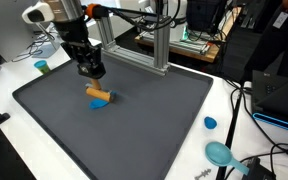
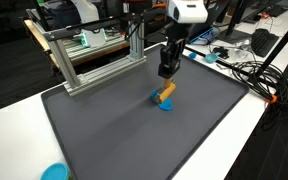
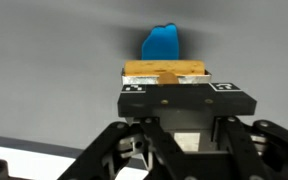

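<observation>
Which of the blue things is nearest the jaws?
The blue piece on the grey mat, touching the orange roller just below the jaws. The small blue cap and the teal scoop lie off the mat.

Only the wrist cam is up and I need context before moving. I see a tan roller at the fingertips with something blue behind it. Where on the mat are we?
Observer: Near the middle of the dark mat. The gripper is well away from every edge.
Operator: Is the roller lying flat?
Observer: Yes. In an exterior view the orange roller is level at the blue piece on the mat, with its handle upright in the closed jaws.
Operator: Anything tall nearby?
Observer: An aluminium frame stands along one mat edge, apart from the gripper.
</observation>
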Controlling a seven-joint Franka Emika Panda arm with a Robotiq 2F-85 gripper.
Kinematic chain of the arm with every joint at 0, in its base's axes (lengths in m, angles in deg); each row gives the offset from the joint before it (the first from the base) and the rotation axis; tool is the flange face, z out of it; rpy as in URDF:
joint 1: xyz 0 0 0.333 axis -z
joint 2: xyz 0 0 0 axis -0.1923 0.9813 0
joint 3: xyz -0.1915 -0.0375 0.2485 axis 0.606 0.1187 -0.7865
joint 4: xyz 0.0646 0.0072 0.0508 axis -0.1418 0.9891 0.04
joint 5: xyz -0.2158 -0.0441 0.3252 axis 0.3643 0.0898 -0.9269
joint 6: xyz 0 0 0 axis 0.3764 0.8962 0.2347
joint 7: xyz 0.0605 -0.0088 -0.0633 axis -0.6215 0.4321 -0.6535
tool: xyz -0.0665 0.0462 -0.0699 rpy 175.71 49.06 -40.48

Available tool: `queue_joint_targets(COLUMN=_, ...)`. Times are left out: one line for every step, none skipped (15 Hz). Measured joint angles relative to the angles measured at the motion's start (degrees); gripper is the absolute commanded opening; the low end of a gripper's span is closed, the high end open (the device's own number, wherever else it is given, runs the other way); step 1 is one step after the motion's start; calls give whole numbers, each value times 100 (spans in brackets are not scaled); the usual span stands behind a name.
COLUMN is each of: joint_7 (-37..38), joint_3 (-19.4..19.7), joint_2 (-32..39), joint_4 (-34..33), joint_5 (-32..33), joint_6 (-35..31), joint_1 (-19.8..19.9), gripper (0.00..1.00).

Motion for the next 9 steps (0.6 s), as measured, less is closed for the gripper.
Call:
queue_joint_targets(joint_7=-230, joint_3=-91, joint_2=-113, joint_4=0, joint_5=0, joint_6=158, joint_1=-9, gripper=22)
queue_joint_targets(joint_7=-449, joint_3=-169, joint_2=-229, joint_4=0, joint_5=1, joint_6=390, joint_1=-25, gripper=22)
queue_joint_targets(joint_7=-670, joint_3=-231, joint_2=-334, joint_4=-1, joint_5=1, joint_6=660, joint_1=-38, gripper=22)
queue_joint_targets(joint_7=-888, joint_3=-280, joint_2=-414, joint_4=-4, joint_5=2, joint_6=920, joint_1=-45, gripper=22)
queue_joint_targets(joint_7=-1123, joint_3=-319, joint_2=-483, joint_4=-9, joint_5=4, joint_6=1177, joint_1=-48, gripper=22)
queue_joint_targets(joint_7=-1359, joint_3=-349, joint_2=-535, joint_4=-28, joint_5=16, joint_6=1421, joint_1=-51, gripper=22)
queue_joint_targets(joint_7=-1598, joint_3=-377, joint_2=-571, joint_4=-68, joint_5=48, joint_6=1653, joint_1=-56, gripper=22)
queue_joint_targets(joint_7=-1833, joint_3=-401, joint_2=-600, joint_4=-114, joint_5=103, joint_6=1863, joint_1=-65, gripper=47)
queue_joint_targets(joint_7=-1859, joint_3=-404, joint_2=-612, joint_4=-129, joint_5=108, joint_6=1909, joint_1=-73, gripper=47)
